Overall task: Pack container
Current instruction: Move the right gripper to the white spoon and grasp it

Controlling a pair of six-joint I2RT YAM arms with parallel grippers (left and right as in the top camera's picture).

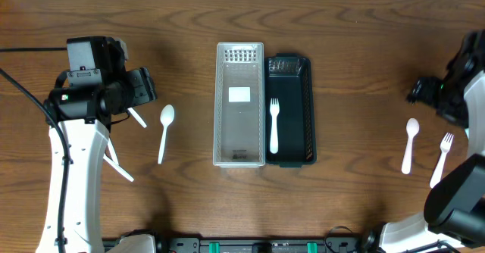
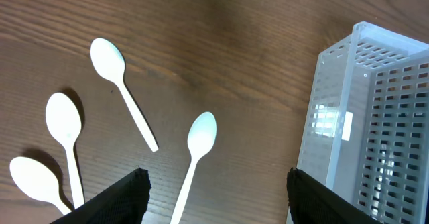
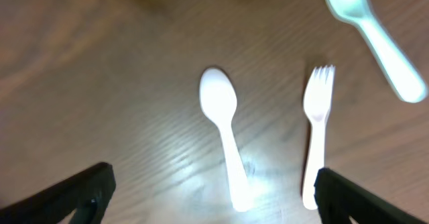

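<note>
Over a white spoon (image 2: 199,138), the left gripper (image 2: 216,184) hangs spread wide (so does the empty right gripper (image 3: 213,177)), likely ready to grab it.

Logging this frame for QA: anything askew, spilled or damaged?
Nothing stands out. The white basket and black basket sit upright, side by side and parallel. One fork lies flat in the black one. On the table, the left spoon, right spoon and loose fork look whole, merely scattered.
</note>
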